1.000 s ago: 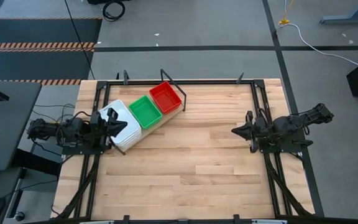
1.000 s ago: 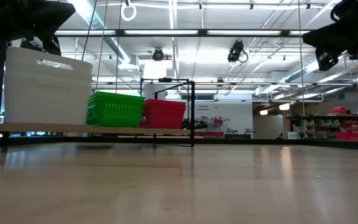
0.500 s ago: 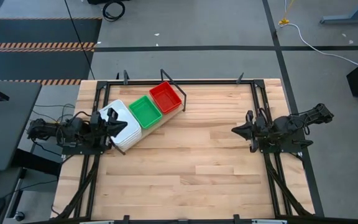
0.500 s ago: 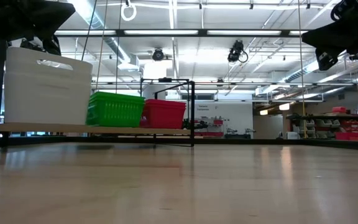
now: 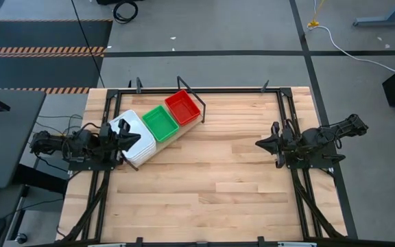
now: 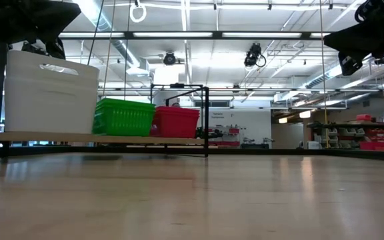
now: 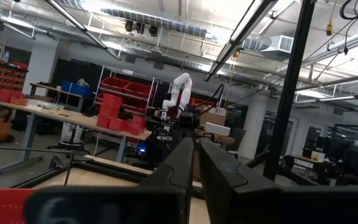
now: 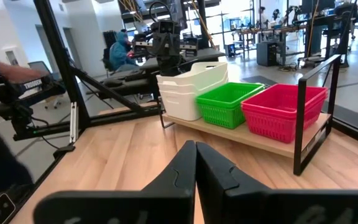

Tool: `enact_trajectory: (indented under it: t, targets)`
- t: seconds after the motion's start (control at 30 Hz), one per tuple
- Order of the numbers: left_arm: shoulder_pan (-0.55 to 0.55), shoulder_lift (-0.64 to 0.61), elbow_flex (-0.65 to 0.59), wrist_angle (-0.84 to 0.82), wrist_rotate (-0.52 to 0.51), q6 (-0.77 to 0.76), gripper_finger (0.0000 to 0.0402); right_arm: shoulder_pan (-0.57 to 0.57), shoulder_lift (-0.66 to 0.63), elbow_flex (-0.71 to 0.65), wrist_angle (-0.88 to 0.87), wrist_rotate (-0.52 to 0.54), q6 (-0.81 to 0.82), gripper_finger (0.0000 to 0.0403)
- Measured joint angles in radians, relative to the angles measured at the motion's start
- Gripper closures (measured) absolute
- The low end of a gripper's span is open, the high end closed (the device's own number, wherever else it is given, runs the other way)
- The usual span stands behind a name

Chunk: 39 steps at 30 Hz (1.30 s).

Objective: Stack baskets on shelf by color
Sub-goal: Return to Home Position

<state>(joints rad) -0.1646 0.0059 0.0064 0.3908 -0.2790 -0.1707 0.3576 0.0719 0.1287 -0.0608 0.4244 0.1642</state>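
Light wood makes up the tabletop (image 5: 211,185), the largest thing here, with a black frame running along its edges. The shelf (image 6: 112,139), a pale plank with black wire ends, lies at a slant in the tabletop's far-left corner, one end toward the far edge and the other toward the left edge.

All the baskets in view stand on that plank in three stacks, sorted by colour. The white baskets (image 5: 134,122) are the biggest stack and take the end nearest the left edge; in the right wrist view their nested rims show one above another. The green baskets (image 5: 160,122) sit in the middle, just beside the white ones. The red baskets (image 5: 182,108) fill the end nearest the far edge, against the wire frame.

The left tool (image 5: 136,141) is at the left edge of the tabletop, above the white stack's outer side, its fingers pressed together and holding nothing. The right tool (image 5: 259,145) is by the right edge, well apart from the shelf, pointing toward the tabletop's middle, its fingers likewise closed and empty.
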Motion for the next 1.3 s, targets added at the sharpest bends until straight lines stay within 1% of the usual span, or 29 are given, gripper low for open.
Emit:
enact_trajectory:
  t: [0.2, 0.5, 0.87, 1.17, 1.3]
  targets:
    - [-0.003, 0.0, 0.0, 0.0, 0.0, 0.0, 0.0378, 0.0, 0.0, 0.0, 0.0, 0.0, 0.0, 0.0391]
    - [-0.002, 0.0, 0.0, 0.0, 0.0, 0.0, 0.0366, 0.0, 0.0, 0.0, 0.0, 0.0, 0.0, 0.0391]
    - [-0.002, 0.0, 0.0, 0.0, 0.0, 0.0, 0.0378, 0.0, 0.0, 0.0, 0.0, 0.0, 0.0, 0.039]
    - [-0.002, 0.0, 0.0, 0.0, 0.0, 0.0, 0.0366, 0.0, 0.0, 0.0, 0.0, 0.0, 0.0, 0.0389]
    - [-0.002, 0.0, 0.0, 0.0, 0.0, 0.0, 0.0369, 0.0, 0.0, 0.0, 0.0, 0.0, 0.0, 0.0391]
